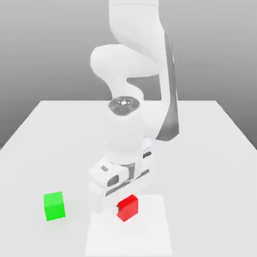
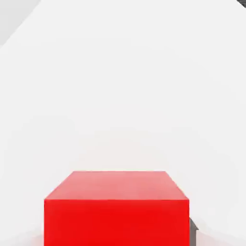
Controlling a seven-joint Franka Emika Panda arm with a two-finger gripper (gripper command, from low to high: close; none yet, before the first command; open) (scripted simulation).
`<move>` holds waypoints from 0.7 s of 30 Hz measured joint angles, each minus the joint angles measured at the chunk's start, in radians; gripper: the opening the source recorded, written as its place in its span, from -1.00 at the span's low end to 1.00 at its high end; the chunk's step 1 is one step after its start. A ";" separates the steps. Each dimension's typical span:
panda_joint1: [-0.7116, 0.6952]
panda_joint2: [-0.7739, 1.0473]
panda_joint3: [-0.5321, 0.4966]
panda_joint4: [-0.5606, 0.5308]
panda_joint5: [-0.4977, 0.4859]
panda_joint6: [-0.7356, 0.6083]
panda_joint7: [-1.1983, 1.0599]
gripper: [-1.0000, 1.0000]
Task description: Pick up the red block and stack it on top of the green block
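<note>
Two cubes on the white worktop [image 1: 211, 150], both at its near edge. At the exterior view's left sits the green block [image 1: 54, 206], flat on the surface and free on all sides. To its right, well apart from it, the claw [image 1: 118, 207] is down at worktop level around the red block [image 1: 127, 207], which looks to rest on the surface; the hand view has the red block [image 2: 116, 209] close under the palm and roughly centred. Whether the claw has closed on the cube cannot be told: the arm's body hides the tips. Judgement: step in hand is the grasp. Do it well by closing squarely on opposite faces, confirming hold, then lifting straight up, high enough to clear green before moving left.
</note>
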 joint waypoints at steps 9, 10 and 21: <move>0.010 -0.160 -0.047 -0.024 -0.144 -0.132 0.105 -1.00; 0.008 -0.175 -0.047 -0.028 -0.155 -0.145 0.114 -1.00; -0.274 -0.239 -0.219 0.065 -0.202 -0.305 0.122 -1.00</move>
